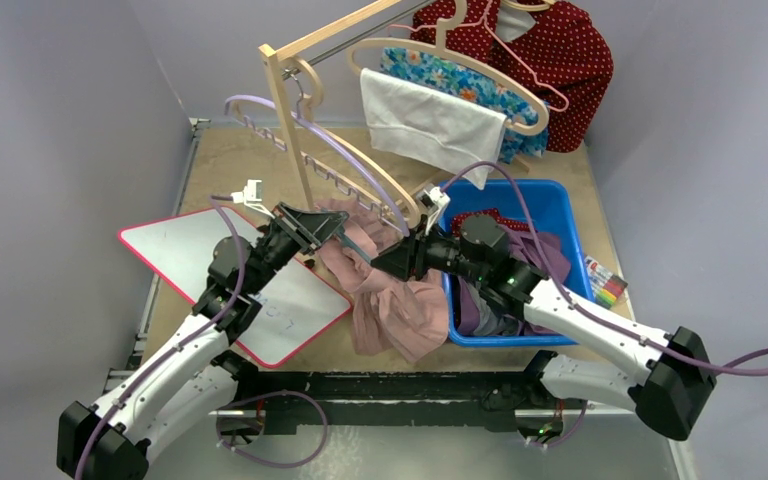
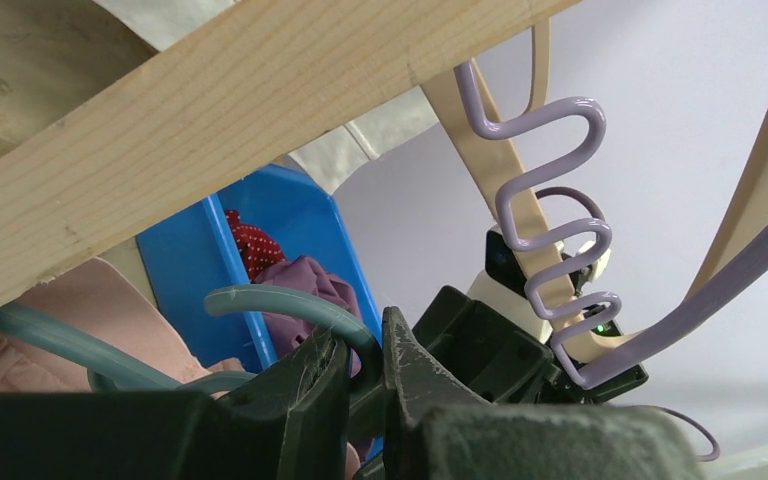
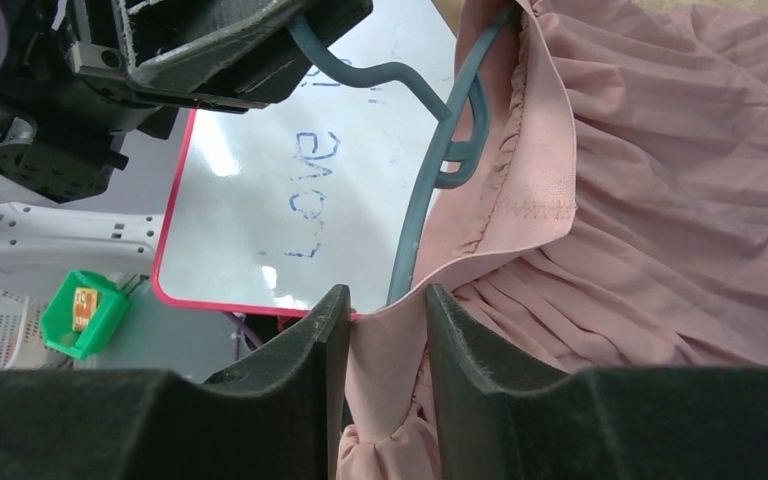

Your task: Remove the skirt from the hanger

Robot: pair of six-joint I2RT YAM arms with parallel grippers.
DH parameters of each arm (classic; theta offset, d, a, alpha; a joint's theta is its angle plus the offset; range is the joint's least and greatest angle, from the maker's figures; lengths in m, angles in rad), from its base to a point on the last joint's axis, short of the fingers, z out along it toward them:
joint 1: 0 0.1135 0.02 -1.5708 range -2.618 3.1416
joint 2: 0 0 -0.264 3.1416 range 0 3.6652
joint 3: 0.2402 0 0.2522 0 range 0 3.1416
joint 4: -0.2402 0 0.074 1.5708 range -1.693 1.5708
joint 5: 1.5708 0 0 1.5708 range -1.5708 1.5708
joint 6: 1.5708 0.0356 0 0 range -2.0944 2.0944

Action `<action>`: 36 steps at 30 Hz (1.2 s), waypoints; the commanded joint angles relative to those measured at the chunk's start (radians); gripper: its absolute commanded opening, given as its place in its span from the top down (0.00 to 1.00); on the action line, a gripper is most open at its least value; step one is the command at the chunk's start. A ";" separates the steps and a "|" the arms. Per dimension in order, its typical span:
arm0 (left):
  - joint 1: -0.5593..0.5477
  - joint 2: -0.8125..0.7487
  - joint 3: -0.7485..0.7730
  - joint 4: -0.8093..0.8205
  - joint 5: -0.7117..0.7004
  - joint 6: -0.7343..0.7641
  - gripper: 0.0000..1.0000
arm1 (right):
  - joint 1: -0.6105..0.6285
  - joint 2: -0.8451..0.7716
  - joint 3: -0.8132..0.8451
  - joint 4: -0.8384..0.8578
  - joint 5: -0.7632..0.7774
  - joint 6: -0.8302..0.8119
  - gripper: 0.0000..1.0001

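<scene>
The pink skirt (image 1: 400,310) hangs over the table between the whiteboard and the blue bin, its waistband still threaded on a teal hanger (image 1: 355,248). My left gripper (image 1: 335,232) is shut on the hanger's hook (image 2: 290,305), which curves up between its fingers (image 2: 365,345). From the right, my right gripper (image 1: 378,262) meets the skirt. In the right wrist view a fold of the skirt's waistband (image 3: 520,190) fills the gap between its fingers (image 3: 387,305), next to the teal hanger arm (image 3: 430,190). The left gripper (image 3: 210,50) shows at the upper left there.
A red-edged whiteboard (image 1: 210,270) lies under the left arm. The blue bin (image 1: 550,200) of clothes stands to the right, with markers (image 1: 605,280) beside it. A wooden rack (image 1: 290,110) behind carries a lilac hanger (image 1: 340,160), a white cloth (image 1: 430,125) and hung garments.
</scene>
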 commanded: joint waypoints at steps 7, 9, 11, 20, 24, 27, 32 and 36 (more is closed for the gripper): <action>0.006 -0.023 0.057 0.058 -0.018 0.022 1.00 | 0.003 -0.043 -0.017 0.102 -0.020 0.031 1.00; 0.006 -0.025 0.058 0.055 -0.039 0.025 1.00 | 0.003 -0.047 -0.011 0.076 -0.013 0.018 1.00; 0.006 -0.038 0.050 0.060 -0.086 0.019 1.00 | 0.003 -0.046 -0.006 0.034 -0.033 0.003 1.00; 0.006 -0.091 0.054 0.084 -0.207 0.037 1.00 | 0.002 -0.195 -0.076 -0.216 -0.161 -0.041 1.00; 0.006 -0.095 0.065 0.090 -0.203 0.041 1.00 | 0.003 -0.287 -0.089 -0.359 -0.104 -0.042 1.00; 0.006 -0.093 0.059 0.107 -0.205 0.009 1.00 | 0.003 -0.351 -0.111 -0.393 -0.085 -0.007 1.00; 0.007 -0.088 0.055 0.130 -0.208 -0.018 1.00 | 0.002 -0.399 -0.117 -0.459 -0.048 0.030 1.00; 0.006 -0.088 0.041 0.159 -0.203 -0.054 1.00 | 0.003 -0.442 -0.163 -0.465 -0.021 0.082 1.00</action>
